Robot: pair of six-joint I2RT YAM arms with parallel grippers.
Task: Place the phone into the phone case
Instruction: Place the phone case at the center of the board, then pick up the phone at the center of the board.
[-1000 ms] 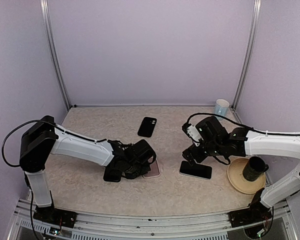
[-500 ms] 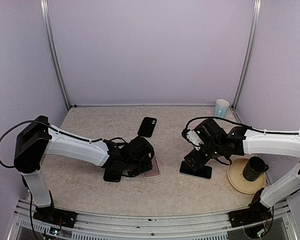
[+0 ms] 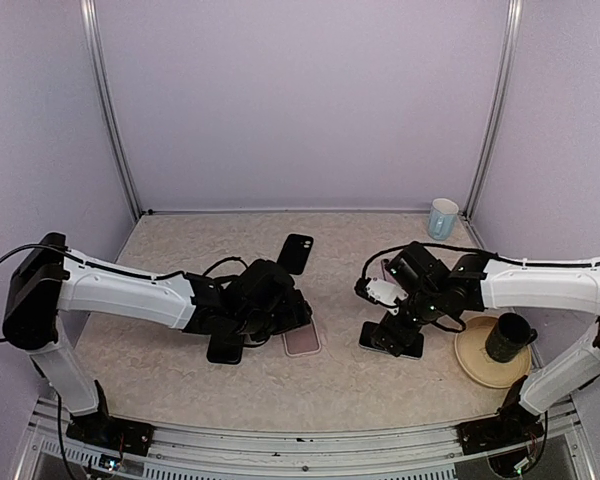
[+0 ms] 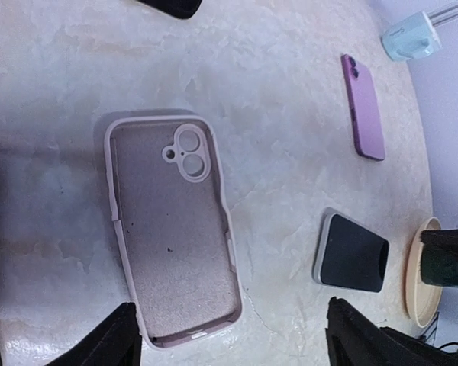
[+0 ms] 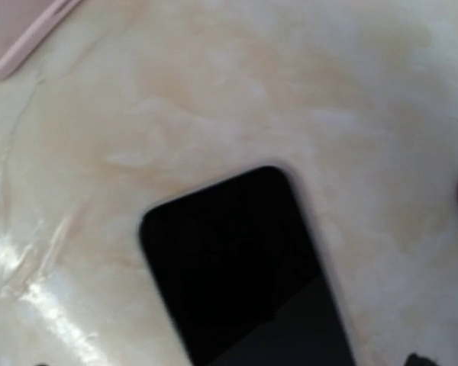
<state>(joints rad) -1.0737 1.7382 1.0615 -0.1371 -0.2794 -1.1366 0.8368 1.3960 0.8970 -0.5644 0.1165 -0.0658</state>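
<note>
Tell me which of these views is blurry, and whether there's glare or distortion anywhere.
Right wrist view: soft and out of focus, the dark phone has fuzzy edges, and bright glare streaks cross the table at lower left. Left wrist view: sharp, the pink case is crisp, with slight wide-angle bending toward the edges. Top external view: sharp, evenly lit, only soft shadows.

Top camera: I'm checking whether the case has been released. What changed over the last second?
The left fingers opened off the pink case and drew back slightly; the case lies flat and empty. The right fingers, open, came down close over the black phone. Case, phone, cup and plate kept their places.
</note>
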